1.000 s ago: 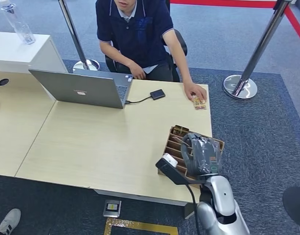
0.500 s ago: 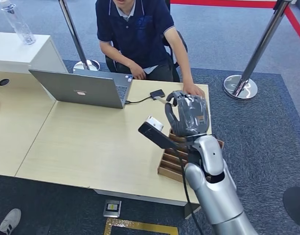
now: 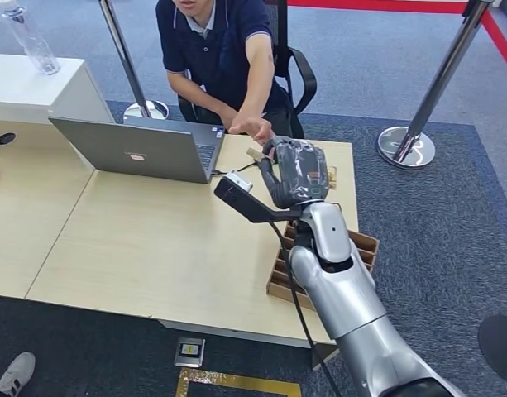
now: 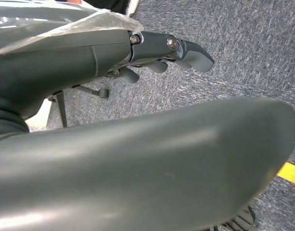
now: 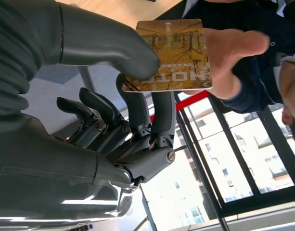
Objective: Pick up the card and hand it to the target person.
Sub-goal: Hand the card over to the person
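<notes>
The right hand (image 5: 113, 96) is pinching the card (image 5: 171, 55) between thumb and fingers, above the tabletop (image 3: 145, 240) toward twelve o'clock, while the person's hand (image 5: 229, 57) is reaching toward its far edge. Releasing too early risks dropping it. The left hand (image 4: 167, 50) is hanging empty, fingers curled.

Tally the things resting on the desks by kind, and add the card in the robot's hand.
Laptop: 1
Wooden card tray: 1
Water bottle: 1
Cards: 2, one pinched by the right hand as the card, one lying on the desk
Black box cabled to the laptop: 1
Black items at the left edge: 2
Total: 8
</notes>
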You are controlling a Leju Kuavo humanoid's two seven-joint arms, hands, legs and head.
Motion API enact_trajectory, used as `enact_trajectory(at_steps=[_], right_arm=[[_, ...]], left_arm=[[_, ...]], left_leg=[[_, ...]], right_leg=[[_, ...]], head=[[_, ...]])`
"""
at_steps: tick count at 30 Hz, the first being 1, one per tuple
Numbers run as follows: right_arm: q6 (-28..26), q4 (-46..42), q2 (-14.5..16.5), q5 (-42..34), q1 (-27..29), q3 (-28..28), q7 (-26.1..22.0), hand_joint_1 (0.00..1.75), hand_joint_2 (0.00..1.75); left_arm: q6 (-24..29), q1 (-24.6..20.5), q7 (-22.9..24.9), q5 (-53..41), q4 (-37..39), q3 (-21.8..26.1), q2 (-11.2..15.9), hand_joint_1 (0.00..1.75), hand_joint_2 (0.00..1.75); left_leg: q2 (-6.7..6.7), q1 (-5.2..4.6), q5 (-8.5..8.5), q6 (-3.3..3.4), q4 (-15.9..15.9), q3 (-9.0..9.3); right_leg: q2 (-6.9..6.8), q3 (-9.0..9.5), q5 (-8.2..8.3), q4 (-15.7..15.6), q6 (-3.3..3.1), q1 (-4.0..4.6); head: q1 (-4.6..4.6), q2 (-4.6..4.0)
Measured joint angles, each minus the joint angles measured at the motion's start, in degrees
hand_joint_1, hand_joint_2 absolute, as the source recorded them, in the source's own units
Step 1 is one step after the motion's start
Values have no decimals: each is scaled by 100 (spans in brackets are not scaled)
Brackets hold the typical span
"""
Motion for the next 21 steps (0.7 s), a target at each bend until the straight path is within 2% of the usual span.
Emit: enact_trajectory(at_steps=[15, 16, 17, 20, 21], right_arm=[[-94, 241, -14, 274, 104, -64, 199, 175, 175], [-96, 239, -14, 277, 112, -74, 192, 174, 175], [-98, 235, -14, 275, 125, -87, 178, 165, 175], [-101, 168, -21, 223, 206, -140, 91, 35, 175], [-97, 105, -26, 168, 259, -162, 40, 0, 175]], left_arm=[[-1, 6, 26, -147, 7, -4, 1, 0, 0], [-1, 5, 25, -162, 7, -5, 1, 0, 0], [-3, 4, 22, -175, 7, -7, 2, 0, 0], [-17, 3, 20, -201, 7, -14, 9, 0, 0], [-25, 3, 20, -204, 7, -16, 13, 0, 0]], left_leg=[[1, 0, 0, 0, 0, 0], [1, 0, 0, 0, 0, 0], [1, 0, 0, 0, 0, 0], [1, 0, 0, 0, 0, -1], [1, 0, -1, 0, 0, -1]], right_leg=[[0, -2, 0, 0, 0, 0], [0, -2, 0, 0, 0, 0], [0, -2, 0, 0, 0, 0], [0, -3, 0, 0, 0, 0], [0, -3, 0, 0, 0, 0]], head=[[0, 0], [0, 0], [0, 0], [0, 0], [0, 0]])
